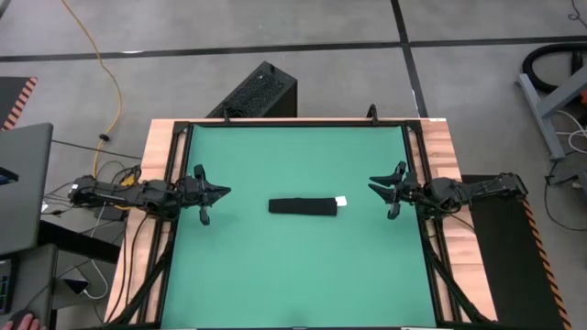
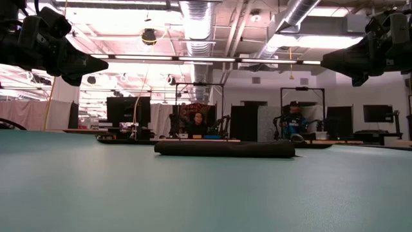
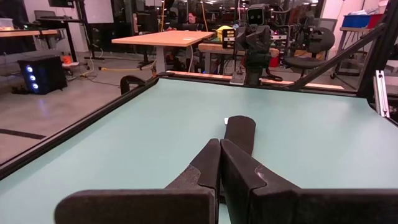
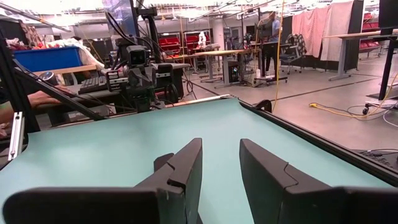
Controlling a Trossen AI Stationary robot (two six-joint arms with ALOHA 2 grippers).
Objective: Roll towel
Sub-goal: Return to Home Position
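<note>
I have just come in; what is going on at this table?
Nothing is being handled right now. The towel lies as a tight roll in the middle of the green mat, white tag at the end nearer the right arm. The left gripper hangs over the mat's left side, shut and empty; the right gripper hangs over its right side, open. Neither touches the towel, so the rolling looks done.

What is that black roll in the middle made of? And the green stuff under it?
The black roll looks like soft cloth, a towel: matte, no shine, rolled up, with a small white tag at one end. The green mat looks like smooth rubber or foam, flat and dull; which of the two, I cannot tell.
</note>
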